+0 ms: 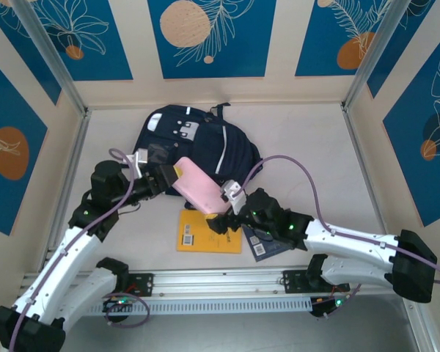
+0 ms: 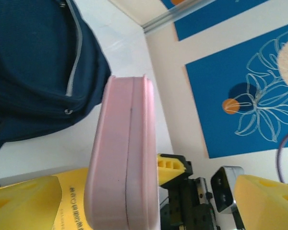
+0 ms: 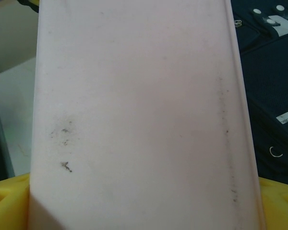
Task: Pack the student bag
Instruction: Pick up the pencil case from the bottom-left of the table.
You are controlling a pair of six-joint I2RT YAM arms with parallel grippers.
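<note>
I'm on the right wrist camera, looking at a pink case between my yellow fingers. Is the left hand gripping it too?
Observer: No. The left hand is open around the pink case, with a gap to one finger.
Operator: What's lying on the table near it?
Observer: A yellow book lies flat on the table, just nearer the arm bases than the case.
Operator: And where's the whole bag?
Observer: The student bag lies beyond the case, toward the back wall.
</note>
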